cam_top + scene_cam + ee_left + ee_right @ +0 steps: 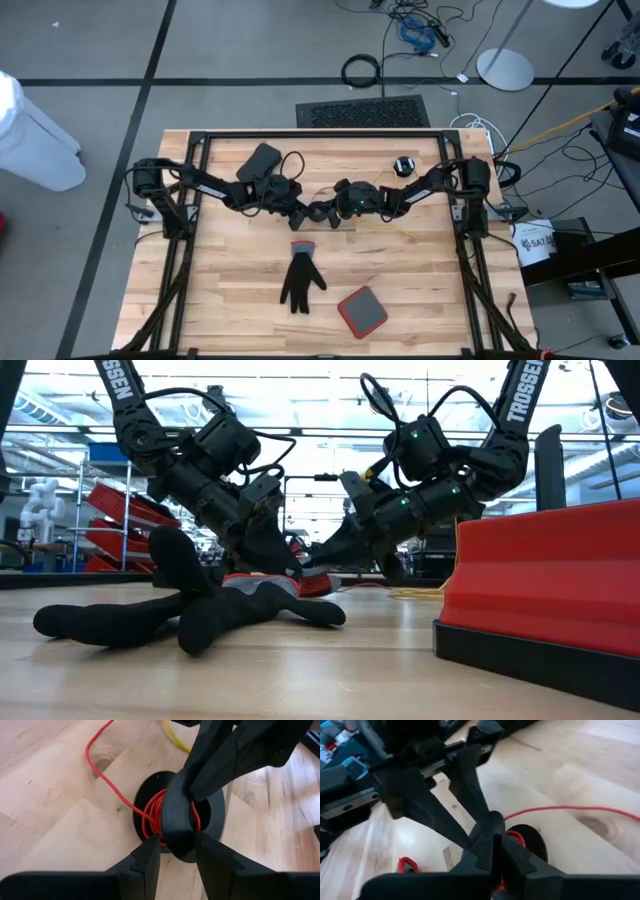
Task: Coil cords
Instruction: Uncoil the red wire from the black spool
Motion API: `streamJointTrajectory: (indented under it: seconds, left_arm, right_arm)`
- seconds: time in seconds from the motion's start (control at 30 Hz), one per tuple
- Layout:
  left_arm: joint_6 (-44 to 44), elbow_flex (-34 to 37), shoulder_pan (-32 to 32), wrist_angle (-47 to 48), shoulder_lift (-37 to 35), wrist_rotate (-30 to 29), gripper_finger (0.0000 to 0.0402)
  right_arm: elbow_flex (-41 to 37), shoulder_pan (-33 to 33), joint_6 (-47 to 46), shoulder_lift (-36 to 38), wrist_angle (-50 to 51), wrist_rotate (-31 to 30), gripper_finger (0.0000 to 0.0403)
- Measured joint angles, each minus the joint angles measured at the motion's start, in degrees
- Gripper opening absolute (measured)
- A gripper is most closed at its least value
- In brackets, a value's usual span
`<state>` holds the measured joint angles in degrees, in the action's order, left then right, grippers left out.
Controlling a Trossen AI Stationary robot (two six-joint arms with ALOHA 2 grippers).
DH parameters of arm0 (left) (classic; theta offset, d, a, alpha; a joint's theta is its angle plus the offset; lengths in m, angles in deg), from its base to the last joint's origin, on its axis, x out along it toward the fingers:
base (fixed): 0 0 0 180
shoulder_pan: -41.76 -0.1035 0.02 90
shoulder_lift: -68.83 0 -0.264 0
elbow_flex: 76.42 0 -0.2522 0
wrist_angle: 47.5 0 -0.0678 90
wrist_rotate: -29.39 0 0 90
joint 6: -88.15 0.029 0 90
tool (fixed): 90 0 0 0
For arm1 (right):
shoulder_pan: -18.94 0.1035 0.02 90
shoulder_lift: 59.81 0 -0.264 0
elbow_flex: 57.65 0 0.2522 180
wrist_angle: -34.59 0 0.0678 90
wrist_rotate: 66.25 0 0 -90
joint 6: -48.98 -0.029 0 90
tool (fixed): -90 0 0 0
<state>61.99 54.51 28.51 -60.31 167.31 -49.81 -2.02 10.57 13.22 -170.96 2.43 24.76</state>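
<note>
A black spool (pixel 212 820) with red cord (pixel 152 812) wound on its core sits between my two grippers at mid-table. A loose run of the red cord (pixel 107 780) trails over the wood. A yellow cord (pixel 175 735) lies just beyond it. My left gripper (pixel 312 212) and right gripper (pixel 336 207) meet tip to tip, only the right one shut on the spool's near flange. A second black puck (pixel 404 165) lies on the table toward the far right. A small red piece (pixel 407 865) lies on the wood beside the spool. My left gripper has the near flange's rim (pixel 177 847) between its two parted fingers (pixel 147 862), coming slanting down from the table's left. Whether the spool rests on the table cannot be told. My right gripper pinches the same flange at its opposite rim (pixel 182 795), the thin edge between its shut fingers (pixel 475 860), slanting down from the table's right. The cord's loose run lies slack on the wood.
A black glove (pixel 300 280) lies near of the grippers, and a red-edged grey square pad (pixel 362 310) lies toward the near right. A flat black object (pixel 262 158) lies at the far left. The black frame rails (pixel 190 200) run along the table's sides.
</note>
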Motion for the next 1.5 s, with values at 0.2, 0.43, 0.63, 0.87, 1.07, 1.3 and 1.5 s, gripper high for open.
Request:
streamJointTrajectory:
  seconds: [0.2,0.43,0.63,0.87,1.07,1.3,1.5]
  left_arm:
    - [1.12,0.06,0.00,-0.65,-0.24,-0.04,0.0125]
    - [2.64,0.09,-0.11,-0.01,-4.03,0.77,0.0125]
    - [4.97,0.07,-0.44,3.18,-11.06,1.22,0.0124]
    - [7.51,0.07,-0.68,8.11,-20.77,-0.98,0.0124]
    - [8.09,0.04,1.24,6.84,-23.81,-1.56,0.0124]
    - [10.46,0.04,4.85,3.64,-24.15,-4.43,0.0125]
    - [10.46,0.04,7.96,-5.94,-24.15,-4.70,0.0125]
  right_arm:
    - [0.09,0.36,2.66,0.09,1.11,0.40,0.0003]
    - [0.01,1.82,9.86,4.06,6.09,1.16,0.0000]
    - [-0.17,3.05,16.02,13.19,17.80,-1.02,0.0001]
    - [-0.15,5.55,23.37,24.95,24.05,-3.48,0.0001]
    - [-0.15,7.02,26.45,33.54,25.58,-3.91,0.0001]
    - [-0.15,10.45,28.82,42.15,26.61,-2.60,0.0001]
    - [-0.15,14.15,31.63,47.23,29.28,0.68,0.0001]
